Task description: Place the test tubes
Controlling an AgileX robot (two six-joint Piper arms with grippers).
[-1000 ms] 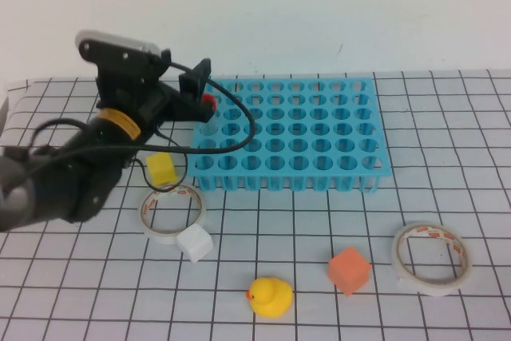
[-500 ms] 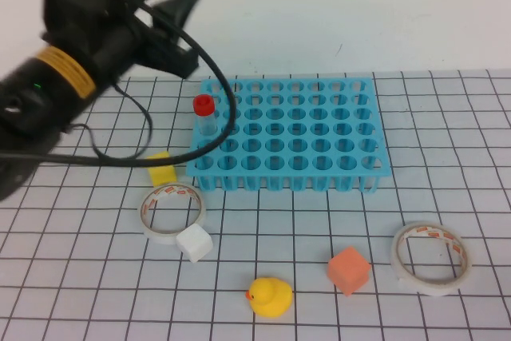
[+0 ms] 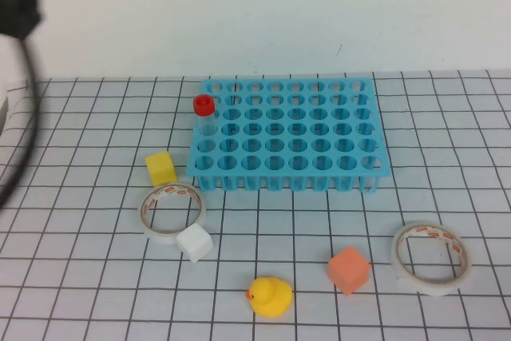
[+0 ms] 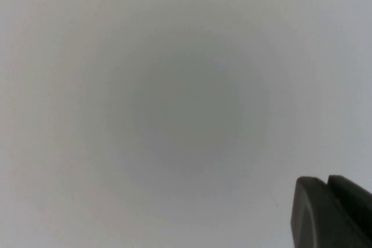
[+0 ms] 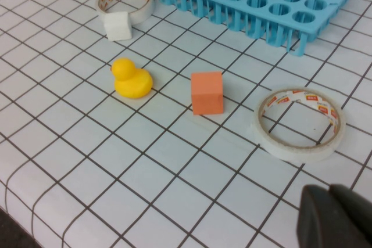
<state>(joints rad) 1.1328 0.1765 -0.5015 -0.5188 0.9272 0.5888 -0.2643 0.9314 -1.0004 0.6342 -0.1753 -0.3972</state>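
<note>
Red-capped test tube (image 3: 204,113) upright in the blue rack (image 3: 319,149), left column; left claw (image 4: 326,193) pinched closed, facing blank wall (image 4: 174,85); right claw (image 5: 329,201) likewise closed, hovers over the tabletop (image 5: 116,190).

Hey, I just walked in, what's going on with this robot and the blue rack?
A red-capped test tube stands upright in a hole at the left edge of the blue rack. Neither arm holds anything: the left tool is shut, raised off to the left facing a blank wall; the right tool is shut, parked over the table near a tape roll.
</note>
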